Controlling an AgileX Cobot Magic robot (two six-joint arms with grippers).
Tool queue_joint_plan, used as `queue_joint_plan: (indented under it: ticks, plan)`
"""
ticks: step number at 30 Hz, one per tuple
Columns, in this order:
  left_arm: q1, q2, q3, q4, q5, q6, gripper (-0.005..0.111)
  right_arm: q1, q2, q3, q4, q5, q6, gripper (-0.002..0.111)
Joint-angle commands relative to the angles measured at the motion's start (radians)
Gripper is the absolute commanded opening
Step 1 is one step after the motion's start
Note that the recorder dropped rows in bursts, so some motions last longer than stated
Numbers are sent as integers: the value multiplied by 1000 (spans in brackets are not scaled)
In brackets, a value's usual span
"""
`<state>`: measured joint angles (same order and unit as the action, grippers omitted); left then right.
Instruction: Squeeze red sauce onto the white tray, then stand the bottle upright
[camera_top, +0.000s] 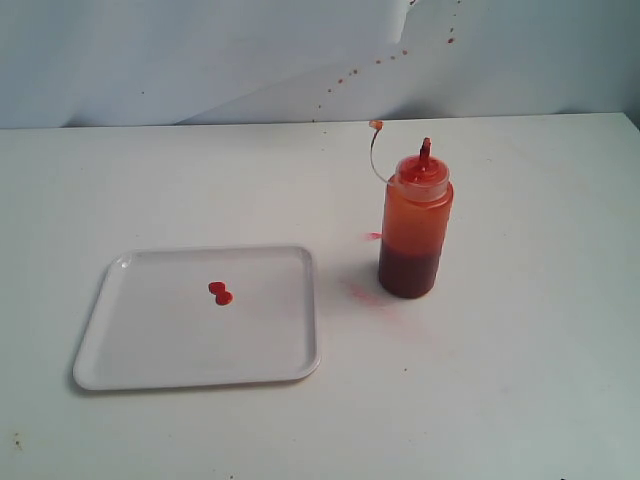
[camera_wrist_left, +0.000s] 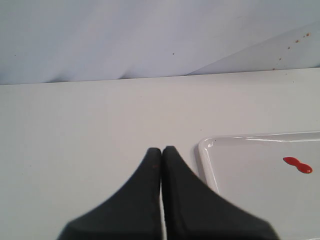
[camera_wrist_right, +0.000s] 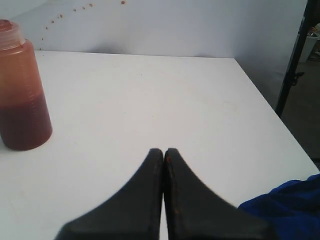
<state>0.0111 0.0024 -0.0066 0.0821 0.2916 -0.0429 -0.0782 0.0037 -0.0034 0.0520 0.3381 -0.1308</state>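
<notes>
The bottle (camera_top: 414, 232) stands upright on the table right of the white tray (camera_top: 150, 350); it is translucent orange-red with dark red sauce in its lower part, a red nozzle and a thin tethered tip cap. Two small joined blobs of red sauce (camera_top: 220, 292) lie near the tray's middle. In the left wrist view my left gripper (camera_wrist_left: 161, 150) is shut and empty, beside the tray's corner (camera_wrist_left: 206, 146), with the red sauce blobs (camera_wrist_left: 298, 165) further off. My right gripper (camera_wrist_right: 163, 151) is shut on nothing, well apart from the bottle (camera_wrist_right: 20, 95). Neither gripper appears in the exterior view.
A faint pale-red smear (camera_top: 370, 295) marks the table by the bottle's base. Small red specks dot the back wall (camera_top: 360, 70). The table's side edge (camera_wrist_right: 270, 107) and a blue cloth (camera_wrist_right: 290, 210) show in the right wrist view.
</notes>
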Motion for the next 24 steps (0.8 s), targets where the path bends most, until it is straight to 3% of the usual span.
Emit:
queue_joint_plan:
  ticks: [1,7,13,24]
  plan:
    - [1,-2,7,3,-5,-2,1,-3,-4,3,0,3,1,0]
    - [1,-2,7,3,-5,-2,1,6,-4,3,-10,3,1,0]
    - [1,-2,7,3,-5,-2,1,109,-4,3,-92,3,0,0]
    - [1,-2,7,3,-5,-2,1,111,-4,3,-90,3,5,0]
